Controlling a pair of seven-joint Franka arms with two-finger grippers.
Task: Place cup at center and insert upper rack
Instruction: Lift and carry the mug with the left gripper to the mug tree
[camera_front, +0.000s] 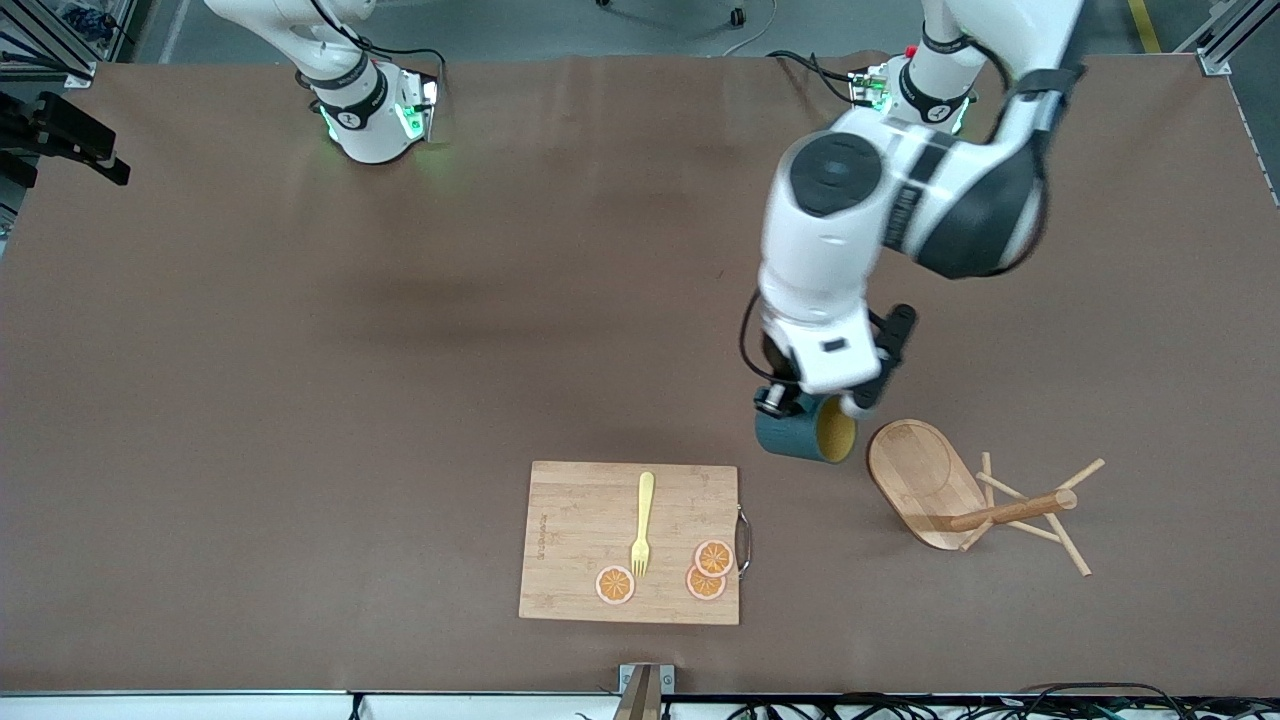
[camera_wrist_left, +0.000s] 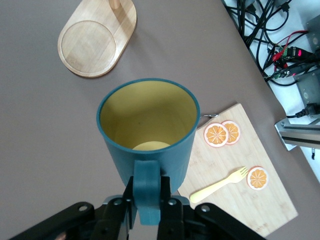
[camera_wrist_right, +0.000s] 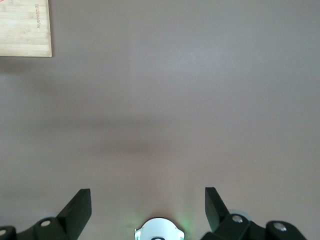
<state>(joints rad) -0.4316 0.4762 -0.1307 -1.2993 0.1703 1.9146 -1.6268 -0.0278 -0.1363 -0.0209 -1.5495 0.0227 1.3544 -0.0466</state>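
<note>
The left gripper (camera_wrist_left: 147, 200) pinches the teal cup (camera_wrist_left: 148, 131) by its handle, holding it tilted in the air at lower right of the front view, above the table (camera_front: 300, 400) between the cutting board (camera_front: 585, 520) and the upright mug-tree rack (camera_front: 945, 490). The right gripper (camera_wrist_right: 148, 206) waits with fingers spread over bare tabletop.

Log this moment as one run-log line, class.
left gripper: shut on handle of dark teal mug, over bare table | right gripper: open, waiting | light wooden mug-tree rack: upright beside mug, not inserted
</note>
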